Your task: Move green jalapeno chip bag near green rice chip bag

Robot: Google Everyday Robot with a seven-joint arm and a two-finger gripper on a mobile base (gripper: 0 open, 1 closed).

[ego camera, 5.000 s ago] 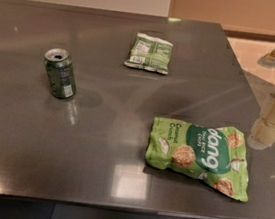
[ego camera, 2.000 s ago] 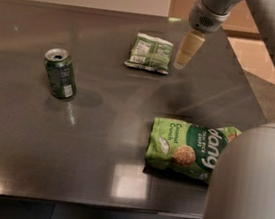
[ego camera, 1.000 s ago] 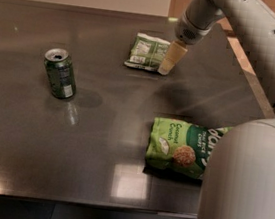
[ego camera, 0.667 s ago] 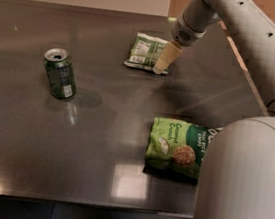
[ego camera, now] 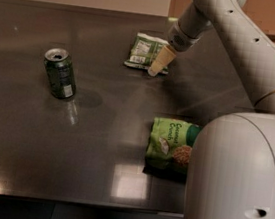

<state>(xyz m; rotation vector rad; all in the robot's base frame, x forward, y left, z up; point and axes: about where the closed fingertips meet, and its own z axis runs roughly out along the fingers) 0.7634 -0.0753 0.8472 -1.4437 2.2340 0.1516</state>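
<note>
The green jalapeno chip bag point(ego camera: 144, 51), small and crinkled with a white label panel, lies flat at the far middle of the dark table. My gripper point(ego camera: 155, 69) reaches down over the bag's right front corner, its tan tip at the bag's edge. The green rice chip bag point(ego camera: 169, 142), large and bright green, lies near the table's front right; its right half is hidden behind my arm point(ego camera: 241, 185).
A dark green soda can point(ego camera: 60, 73) stands upright at the left middle of the table point(ego camera: 71, 153). My arm's white housing fills the lower right of the view. The table's front edge runs along the bottom.
My gripper has moved from the table's right side to the far middle and come down to the small bag's right edge. My arm now covers more of the large bag.
</note>
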